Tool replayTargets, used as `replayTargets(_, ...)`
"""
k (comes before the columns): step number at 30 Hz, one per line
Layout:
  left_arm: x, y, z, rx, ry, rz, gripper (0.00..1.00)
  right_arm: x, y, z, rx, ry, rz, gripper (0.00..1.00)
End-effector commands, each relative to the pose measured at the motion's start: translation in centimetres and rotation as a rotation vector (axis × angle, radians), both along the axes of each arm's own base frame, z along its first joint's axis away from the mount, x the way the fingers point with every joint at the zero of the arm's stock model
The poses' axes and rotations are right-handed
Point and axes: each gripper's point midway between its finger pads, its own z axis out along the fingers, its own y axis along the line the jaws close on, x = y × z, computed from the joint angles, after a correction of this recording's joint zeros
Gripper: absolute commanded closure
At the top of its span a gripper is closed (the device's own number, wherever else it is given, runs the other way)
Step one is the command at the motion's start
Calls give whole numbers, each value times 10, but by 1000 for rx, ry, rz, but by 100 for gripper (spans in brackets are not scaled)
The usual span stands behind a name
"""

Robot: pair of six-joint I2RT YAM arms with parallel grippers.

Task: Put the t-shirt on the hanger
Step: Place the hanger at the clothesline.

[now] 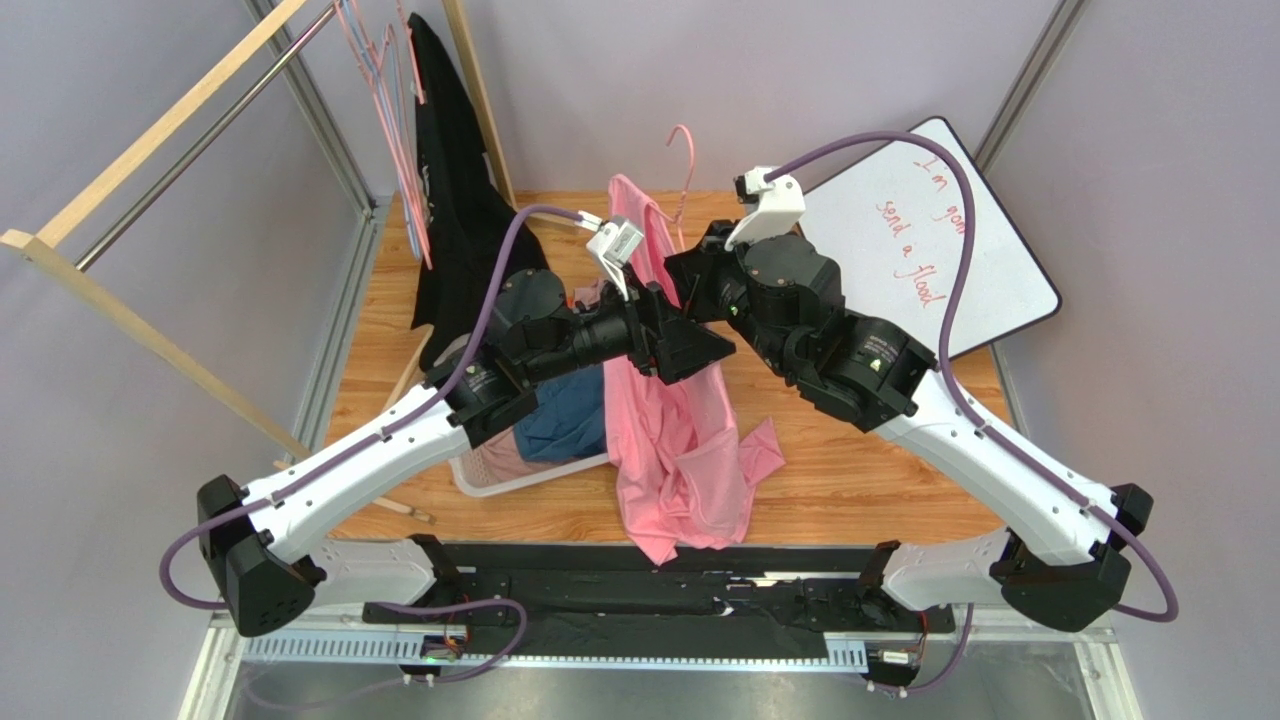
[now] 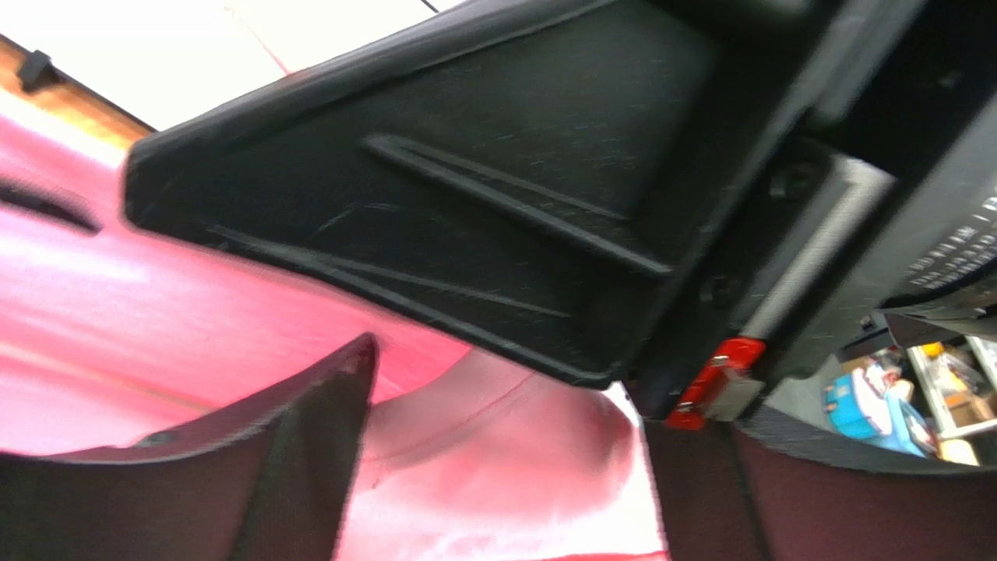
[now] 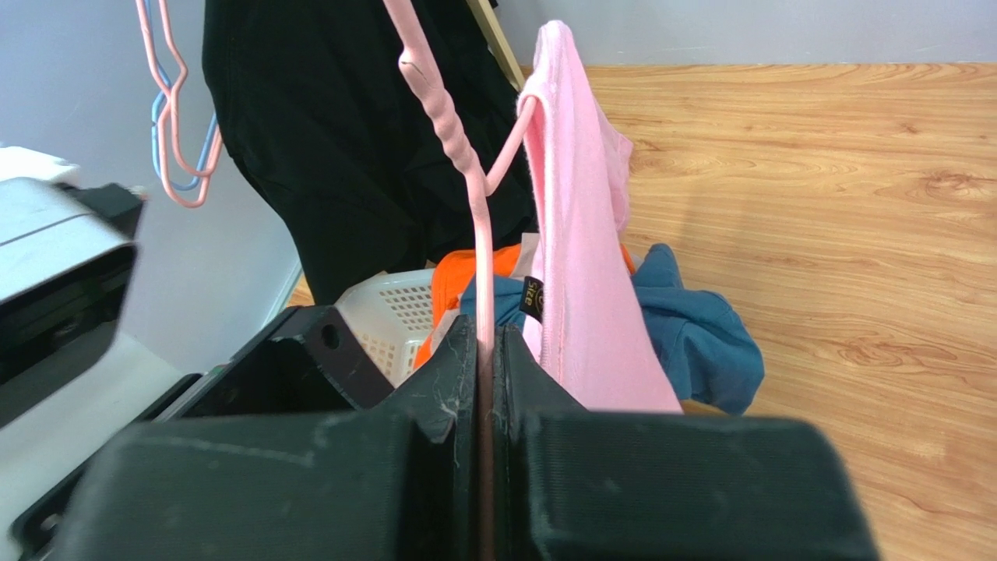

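The t-shirt [image 1: 672, 435] hangs mid-table between my two arms, its lower end heaped on the table [image 1: 887, 480] toward the near edge. The hanger [image 3: 451, 129] stands up out of my right gripper [image 3: 486, 351], hook topmost. My left gripper [image 2: 527, 397] sits just beside the shirt. Left of the shirt lies a basket [image 1: 489, 477] with clothes in it. Behind that hangs a long garment [image 1: 451, 195], and a board [image 1: 932, 240] lies at the far right.

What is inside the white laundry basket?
An orange garment and a blue one show in the basket; the t-shirt and the right claw cover the rest of it.
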Motion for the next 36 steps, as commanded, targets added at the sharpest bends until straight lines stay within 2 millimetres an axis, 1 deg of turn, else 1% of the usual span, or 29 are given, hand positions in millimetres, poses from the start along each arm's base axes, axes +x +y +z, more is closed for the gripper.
replayTargets(1, -1, -4, 26, -59, -161, -25, 29, 2, 4, 20, 50, -66, 9, 100)
replayTargets(2, -2, -4, 24, -59, -172, -32, 38, 1, 7, 18, 50, -62, 25, 100)
replayTargets(3, -5, -5, 25, -61, -191, -47, 44, -1, 9, 17, 46, -60, 39, 100)
replayTargets(5, -14, -7, 24, -61, -235, -110, 61, -6, 14, 14, 47, -54, 83, 100)
replayTargets(6, -17, -8, 24, -61, -240, -125, 65, -7, 15, 12, 44, -48, 91, 100)
replayTargets(10, -16, -7, 21, -67, -226, -120, 73, -9, 16, 11, 59, -49, 101, 100)
replayTargets(11, -16, -6, 21, -71, -220, -119, 83, -10, 17, 12, 63, -49, 109, 100)
replayTargets(13, -15, -4, 24, -78, -185, -103, 97, -11, 17, 15, 71, -54, 114, 100)
replayTargets(14, -12, -2, 24, -75, -166, -88, 100, -11, 19, 16, 73, -54, 122, 100)
replayTargets(15, -9, 0, 22, -67, -141, -65, 100, -11, 19, 20, 82, -60, 125, 100)
replayTargets(17, -2, 7, 28, -84, -96, -30, 100, -12, 19, 24, 83, -67, 131, 85)
replayTargets(18, 0, 10, 27, -77, -68, -18, 100, -13, 16, 27, 81, -77, 129, 78)
replayTargets(19, 0, 13, 34, -90, -48, -9, 100, -12, 14, 30, 85, -83, 125, 62)
replayTargets(21, 4, 18, 35, -87, -11, 14, 100, -14, 7, 38, 85, -104, 121, 42)
replayTargets(22, 4, 19, 42, -103, 0, 19, 100, -16, 4, 44, 86, -118, 120, 25)
replayTargets(23, 5, 21, 49, -110, -6, 25, 100, -16, -1, 48, 86, -132, 110, 19)
replayTargets(24, 8, 20, 50, -104, -4, 35, 100, -17, -6, 52, 82, -142, 100, 13)
replayTargets(25, 7, 22, 68, -125, -33, 36, 100, -20, -15, 62, 83, -171, 90, 3)
replayTargets(26, 9, 22, 76, -132, -45, 39, 100, -20, -23, 71, 85, -193, 74, 0)
replayTargets(27, 15, 17, 74, -113, -35, 44, 100, -19, -30, 75, 79, -207, 59, 0)
replayTargets(28, 17, 19, 94, -142, -61, 48, 100, -22, -42, 84, 71, -238, 45, 0)
replayTargets(29, 18, 17, 101, -151, -69, 41, 100, -22, -53, 92, 69, -258, 8, 0)
replayTargets(30, 25, 10, 100, -144, -65, 39, 100, -22, -63, 97, 66, -273, -19, 0)
replayTargets(31, 28, 11, 122, -174, -103, 44, 100, -22, -72, 101, 44, -297, -38, 0)
replayTargets(32, 30, 9, 130, -180, -121, 43, 100, -26, -87, 109, 49, -320, -68, 0)
replayTargets(33, 41, 0, 123, -155, -108, 49, 100, -27, -96, 112, 40, -335, -92, 0)
replayTargets(34, 43, 2, 149, -187, -157, 55, 100, -27, -104, 115, 34, -346, -112, 0)
replayTargets(35, 55, -9, 145, -176, -159, 53, 100, -32, -119, 121, 33, -368, -144, 0)
replayTargets(36, 60, -12, 153, -184, -186, 55, 100, -32, -128, 122, 25, -376, -166, 0)
